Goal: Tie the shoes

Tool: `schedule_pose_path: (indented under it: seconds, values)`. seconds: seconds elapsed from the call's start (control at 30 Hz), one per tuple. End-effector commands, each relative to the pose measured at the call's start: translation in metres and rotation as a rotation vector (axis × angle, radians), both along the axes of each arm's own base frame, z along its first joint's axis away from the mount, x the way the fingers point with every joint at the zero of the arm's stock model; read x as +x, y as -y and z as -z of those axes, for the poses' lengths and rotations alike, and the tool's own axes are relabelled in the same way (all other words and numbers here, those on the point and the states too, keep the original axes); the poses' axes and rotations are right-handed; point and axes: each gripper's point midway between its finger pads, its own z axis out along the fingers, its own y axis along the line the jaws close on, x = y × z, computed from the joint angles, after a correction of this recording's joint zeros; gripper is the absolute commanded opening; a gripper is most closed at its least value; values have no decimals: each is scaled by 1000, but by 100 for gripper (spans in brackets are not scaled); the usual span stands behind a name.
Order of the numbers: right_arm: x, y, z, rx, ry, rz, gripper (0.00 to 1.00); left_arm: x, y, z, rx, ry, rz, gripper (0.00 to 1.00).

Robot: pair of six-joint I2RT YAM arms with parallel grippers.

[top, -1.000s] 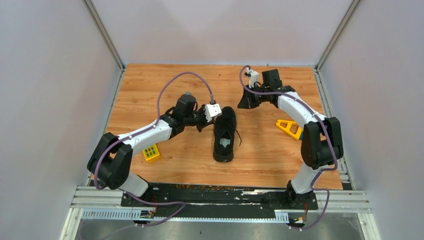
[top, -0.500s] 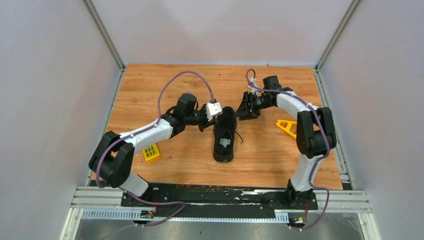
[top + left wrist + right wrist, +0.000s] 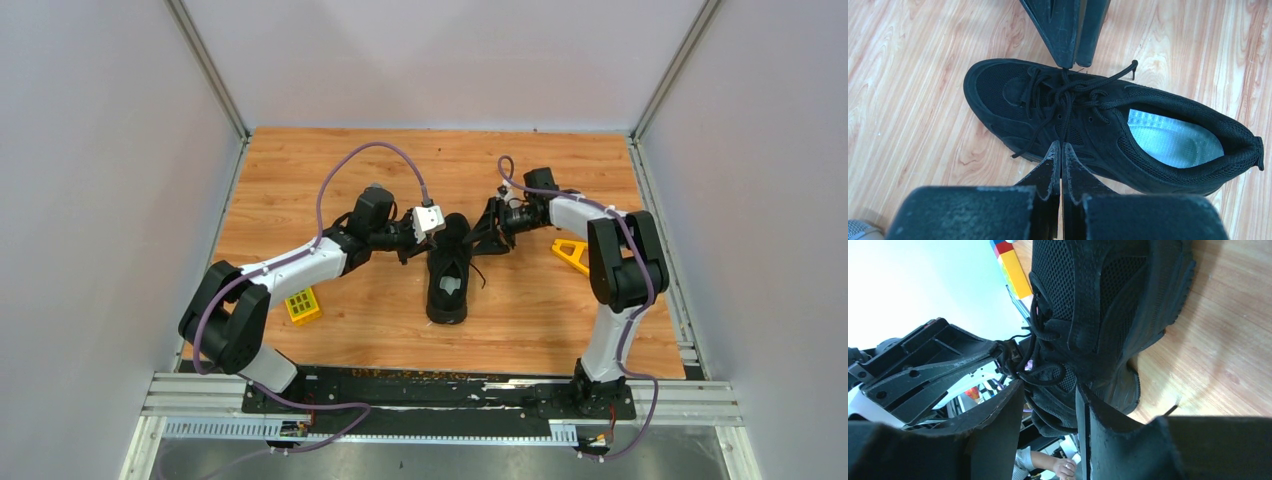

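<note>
The black shoe lies mid-table with its toe pointing away from the arm bases, and its pale insole shows. My left gripper is shut at the shoe's left flank. A thin black lace runs from the knot down to its tips. My right gripper is open at the shoe's right side near the toe. A lace loop and part of the laced upper sit between its fingers. In the top view the two grippers face each other across the shoe's front.
A yellow and green block lies left of the shoe near my left arm. An orange triangular piece lies right of the shoe beside my right arm. Grey walls close in the table on three sides.
My right arm swung from the back of the table down to the shoe's right side and its gripper opened. The left arm and the shoe stayed put.
</note>
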Motion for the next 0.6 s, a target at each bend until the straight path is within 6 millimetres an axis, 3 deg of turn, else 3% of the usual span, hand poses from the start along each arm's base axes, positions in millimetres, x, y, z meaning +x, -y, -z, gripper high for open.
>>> schedule_pose_path:
  seconds: [0.0,0.3,0.57]
  values:
    - [11,-8,-9,63,-26,21,43,7,6,-20,-38,36,14,0]
    - [17,-13,0,103,-101,44,45,5,6,-21,-36,35,15,0]
    - [23,-15,-4,130,-91,42,31,5,6,-20,-36,32,17,0]
